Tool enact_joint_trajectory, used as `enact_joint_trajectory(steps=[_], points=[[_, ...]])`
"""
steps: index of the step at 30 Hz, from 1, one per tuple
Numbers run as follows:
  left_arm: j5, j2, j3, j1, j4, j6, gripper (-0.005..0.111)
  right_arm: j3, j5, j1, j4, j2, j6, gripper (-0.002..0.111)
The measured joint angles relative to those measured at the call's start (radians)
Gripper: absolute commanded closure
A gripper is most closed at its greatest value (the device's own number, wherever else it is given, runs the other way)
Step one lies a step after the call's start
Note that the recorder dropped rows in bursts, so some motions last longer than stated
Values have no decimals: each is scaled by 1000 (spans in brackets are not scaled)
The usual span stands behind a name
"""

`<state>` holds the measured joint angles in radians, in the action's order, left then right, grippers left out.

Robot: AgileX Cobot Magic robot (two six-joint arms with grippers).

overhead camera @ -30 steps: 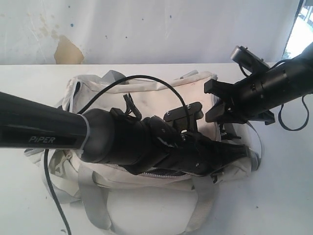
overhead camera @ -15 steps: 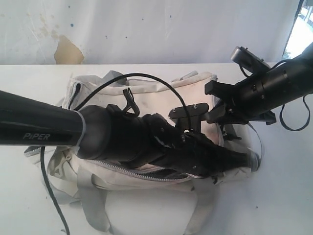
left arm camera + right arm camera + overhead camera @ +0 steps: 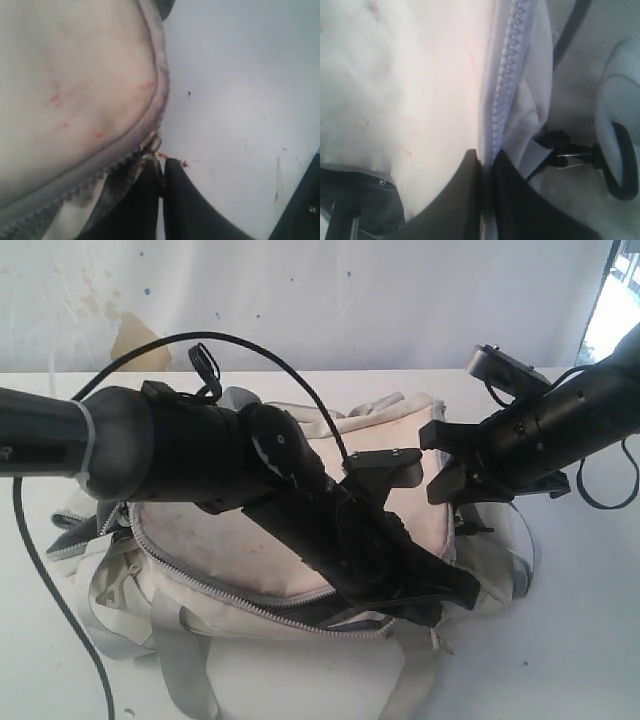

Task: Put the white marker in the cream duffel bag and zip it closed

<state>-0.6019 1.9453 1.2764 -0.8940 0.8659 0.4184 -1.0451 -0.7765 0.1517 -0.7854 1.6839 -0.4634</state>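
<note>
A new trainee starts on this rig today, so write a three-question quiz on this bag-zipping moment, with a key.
1. True or false: the zipper of the cream duffel bag is fully closed.
2. What is the right gripper shut on? A) the bag's edge beside the zipper teeth B) the white marker C) nothing
3. Is the white marker visible in any view?
Key: 1 false, a dark gap shows along it; 2 A; 3 no.
</note>
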Motion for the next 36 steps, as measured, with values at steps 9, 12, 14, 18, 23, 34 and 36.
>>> enact_joint_trajectory(steps=[9, 12, 14, 18, 23, 34, 36], points=[[-145, -18, 6, 56, 0, 0, 107, 2, 15, 0, 22, 0, 2, 108], [-185, -31, 6, 67, -4, 0, 107, 2, 15, 0, 29, 0, 10, 108], [-209, -39, 8, 76, -16, 0, 107, 3, 15, 2, 35, -1, 17, 108], [-257, -61, 8, 103, -83, -30, 107, 3, 15, 9, 41, -1, 18, 108], [-315, -79, 8, 121, -162, -57, 107, 3, 32, 1, 42, -1, 43, 108], [-496, -155, 8, 248, -295, -62, 107, 3, 116, -53, 59, -1, 50, 108], [-531, -170, 8, 269, -325, -62, 107, 3, 140, -53, 65, -1, 50, 108]])
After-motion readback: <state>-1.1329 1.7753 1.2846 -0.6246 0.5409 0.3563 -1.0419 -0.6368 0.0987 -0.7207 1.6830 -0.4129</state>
